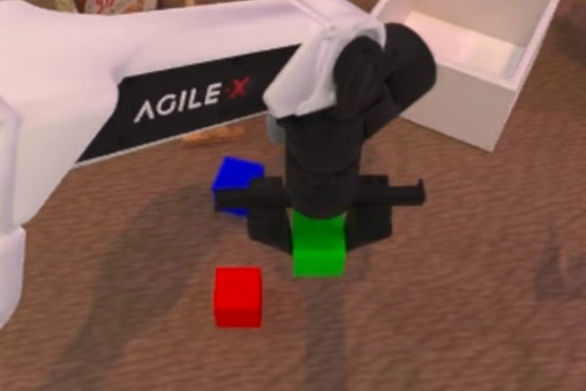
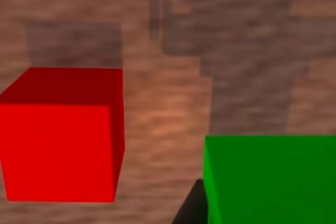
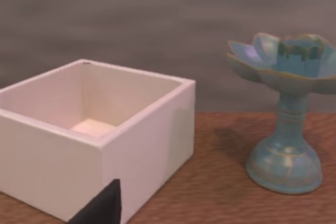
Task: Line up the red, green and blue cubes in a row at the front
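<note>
Bare tabletop [image 1: 458, 318] lies right of the green cube [image 1: 318, 246]; the red cube [image 1: 238, 297] crowds its left.

A: Cube status?
B: Three small plain cubes, equal size, red and blue on the brown bench, green held up off it. Red cube [image 1: 238, 297] nearest the front, flat on the surface, standing free, faces roughly square to the bench edge.
A: Green?
B: Green cube [image 1: 318, 244] to the right of red and slightly farther back, apart from it with a strip of bare bench between. Upper part hidden under the left tool [image 1: 319, 217]; lifted off the bench.
A: Blue?
B: Blue cube [image 1: 237, 184] behind red, left of green, slightly rotated, partly covered. Not in line with the other two.
</note>
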You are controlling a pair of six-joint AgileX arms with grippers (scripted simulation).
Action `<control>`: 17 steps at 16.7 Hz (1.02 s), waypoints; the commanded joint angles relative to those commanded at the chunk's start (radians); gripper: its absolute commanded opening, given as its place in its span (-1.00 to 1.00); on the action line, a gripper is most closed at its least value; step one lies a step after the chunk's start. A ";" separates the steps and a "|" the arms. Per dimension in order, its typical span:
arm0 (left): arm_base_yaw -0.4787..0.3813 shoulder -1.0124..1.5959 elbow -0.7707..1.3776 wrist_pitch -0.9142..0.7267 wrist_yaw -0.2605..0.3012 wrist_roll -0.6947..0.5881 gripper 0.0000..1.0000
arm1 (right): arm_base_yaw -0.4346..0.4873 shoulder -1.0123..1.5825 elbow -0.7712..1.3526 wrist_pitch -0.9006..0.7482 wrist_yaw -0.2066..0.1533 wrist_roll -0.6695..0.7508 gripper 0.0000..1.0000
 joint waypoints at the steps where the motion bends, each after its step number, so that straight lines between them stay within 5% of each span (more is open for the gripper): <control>1: -0.001 0.003 -0.012 0.014 0.000 0.002 -1.00 | 0.000 0.000 0.000 0.000 0.000 0.000 1.00; 12: -0.004 0.068 -0.171 0.244 0.000 -0.003 -1.00 | 0.000 0.000 0.000 0.000 0.000 0.000 1.00; 17: -0.004 0.068 -0.171 0.244 0.000 -0.003 -0.25 | 0.000 0.000 0.000 0.000 0.000 0.000 1.00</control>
